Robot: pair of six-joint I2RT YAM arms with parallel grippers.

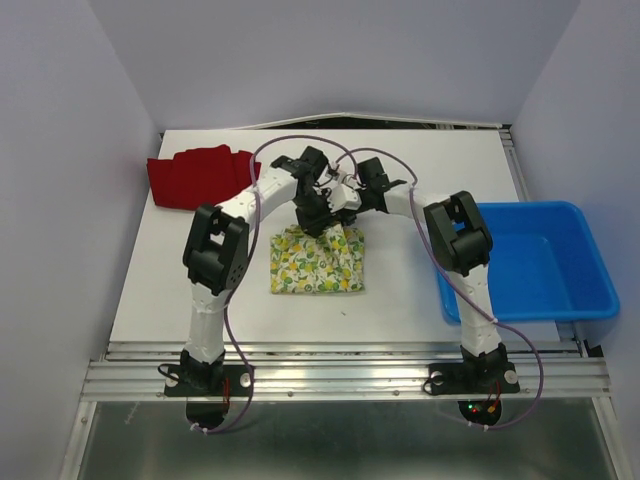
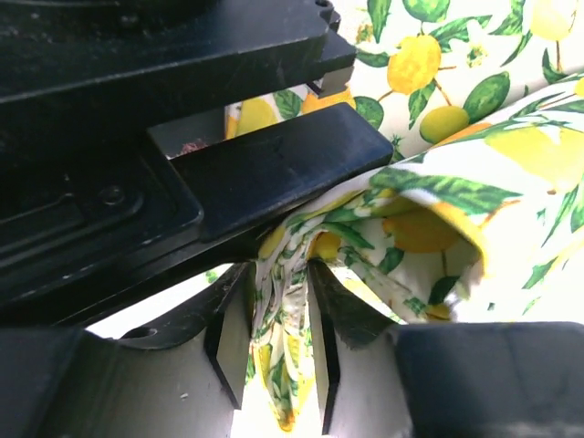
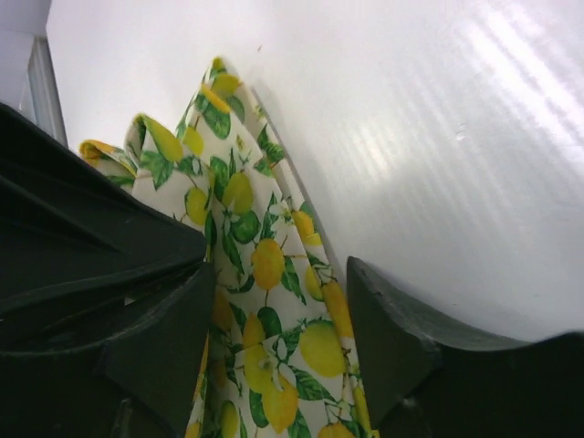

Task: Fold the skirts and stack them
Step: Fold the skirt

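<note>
The lemon skirt [image 1: 318, 262], white with yellow lemons and green leaves, lies folded in the middle of the table. Both grippers meet at its far edge. My left gripper [image 1: 316, 222] is opening around a bunched fold of it; in the left wrist view the cloth [image 2: 474, 182] hangs between the fingers [image 2: 235, 342]. My right gripper [image 1: 345, 210] is open, its jaws wide apart on either side of the skirt's edge [image 3: 265, 274]. The plain red skirt [image 1: 200, 175] lies folded at the far left of the table, away from both grippers.
A blue plastic bin [image 1: 590, 290] stands at the right side of the table, beside the right arm. The white tabletop [image 1: 440, 170] stretches around the lemon skirt. Grey walls close in the left, right and back.
</note>
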